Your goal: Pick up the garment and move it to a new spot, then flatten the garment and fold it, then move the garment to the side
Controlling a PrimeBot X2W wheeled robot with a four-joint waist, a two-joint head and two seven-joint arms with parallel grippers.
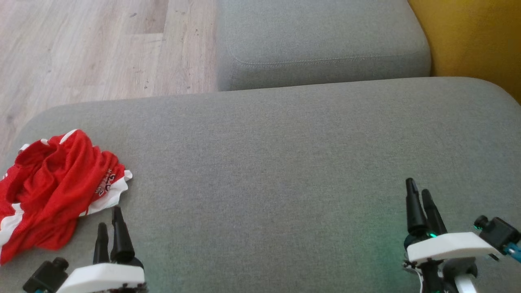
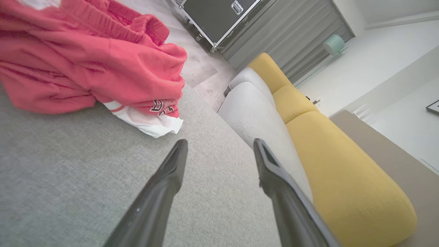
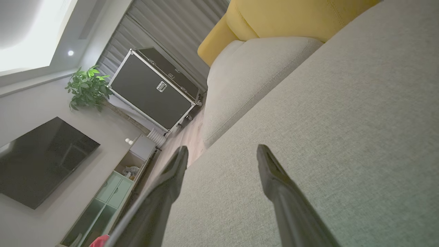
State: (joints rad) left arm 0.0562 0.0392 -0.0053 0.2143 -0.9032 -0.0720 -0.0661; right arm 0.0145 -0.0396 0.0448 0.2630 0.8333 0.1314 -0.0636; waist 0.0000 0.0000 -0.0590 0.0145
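Two grey cushions: the near cushion [image 1: 285, 162] is spreading across the head view and carrying everything I am working with, and the smaller far cushion [image 1: 317, 36] is sitting just behind it.
Yellow backrest [image 1: 472, 36]: it is running along my right, beside both cushions.
Wooden floor [image 1: 81, 49]: it is showing pale beyond the near cushion's far left corner.
Black case [image 3: 154, 87]: it is standing on the floor past the far cushion, its metal edges catching the light.
Garment [image 1: 57, 183]: red with white trim and a printed patch, it is lying crumpled in a heap at the near cushion's left edge, with neither claw touching it.
Left claw [image 1: 109, 217]: I am holding it open with nothing between the fingers, the tips pointing just past the garment's white hem, near it but apart.
Right claw [image 1: 418, 186]: I am holding this one open and empty too, hanging over bare grey fabric, well apart from the garment.
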